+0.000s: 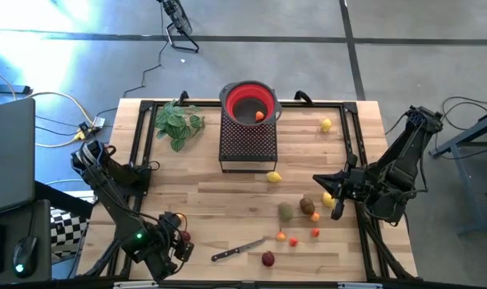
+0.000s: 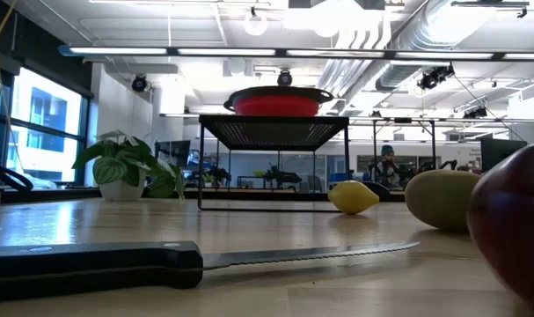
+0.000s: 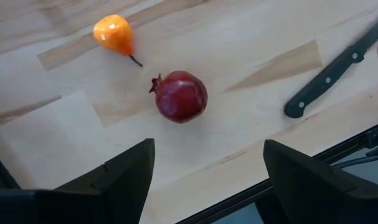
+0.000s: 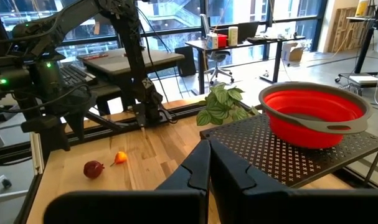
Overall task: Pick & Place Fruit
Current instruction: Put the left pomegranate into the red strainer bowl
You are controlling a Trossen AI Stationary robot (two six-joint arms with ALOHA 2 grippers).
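My left gripper (image 3: 207,158) (image 1: 176,241) is open near the table's near-left corner. It hangs above a dark red ball (image 3: 180,96) and a small orange fruit (image 3: 114,34), both lying on the wood. My right gripper (image 4: 208,155) (image 1: 333,195) is shut and held level on the right side, pointing across the table. A lemon (image 1: 326,199) shows right beside it from above. Other fruit lies in a cluster: a lemon (image 1: 273,177), an olive-green oval (image 1: 286,211), a brown oval (image 1: 307,205), a dark red ball (image 1: 268,258) and tiny orange and red ones (image 1: 294,240). One orange piece (image 1: 260,116) sits in the red bowl (image 1: 249,103).
The red bowl stands on a black mesh stand (image 1: 247,143) at the far middle, with a green leafy sprig (image 1: 179,122) to its left. A black-handled knife (image 1: 239,249) lies near the front edge. Another lemon (image 1: 326,124) lies far right. Black frame rails border the table.
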